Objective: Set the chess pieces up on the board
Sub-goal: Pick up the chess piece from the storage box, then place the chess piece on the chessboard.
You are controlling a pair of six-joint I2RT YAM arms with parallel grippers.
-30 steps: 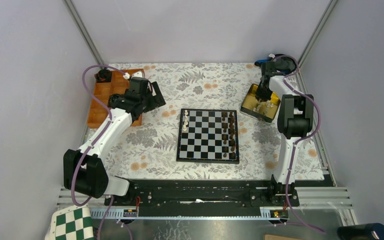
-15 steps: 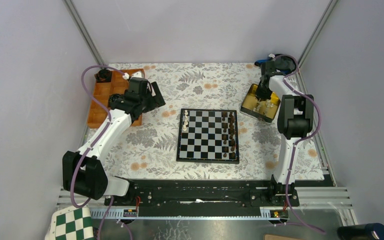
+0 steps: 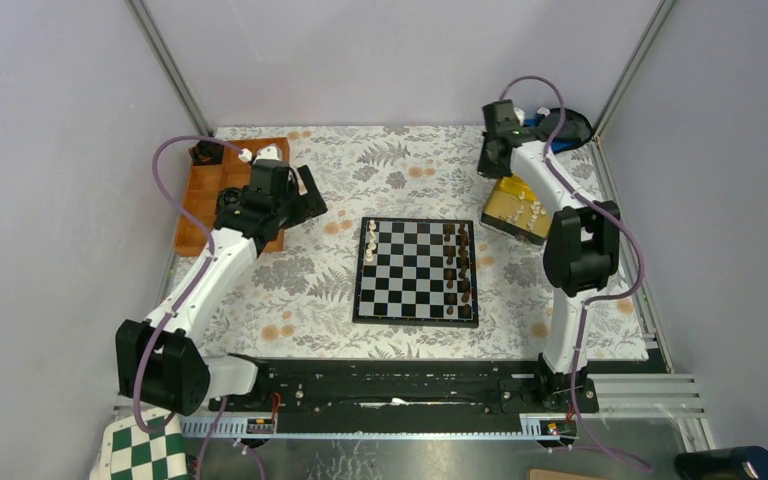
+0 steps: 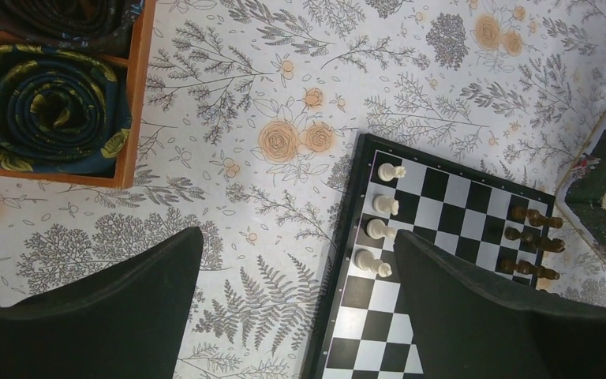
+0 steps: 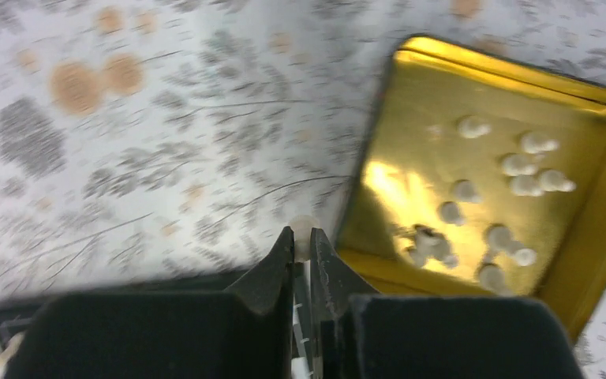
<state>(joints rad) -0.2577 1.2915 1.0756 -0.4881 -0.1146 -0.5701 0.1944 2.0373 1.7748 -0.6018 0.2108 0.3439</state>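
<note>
Pinching a tiny cream chess piece (image 5: 304,224) between narrowly closed jaws, the right gripper (image 5: 301,239) is hanging over the flower-printed desk (image 5: 126,158) just beside the shiny gold metal tin (image 5: 418,126), where a dozen or so loose cream pieces (image 5: 513,170) are lying. The square black-framed chessboard with black and pale grey squares (image 3: 416,272) is sitting mid-desk, almost touching the tin, with four cream pieces (image 4: 382,221) lining one edge and dark brown pieces (image 3: 456,262) standing along the opposite side. Doing the carry well is likely coming down to keeping the pinch steady, travelling high over the standing pieces, and lowering onto the next free square in the cream line before letting go. The left gripper (image 4: 296,308) is hovering near the board's cream side, jaws spread wide
</note>
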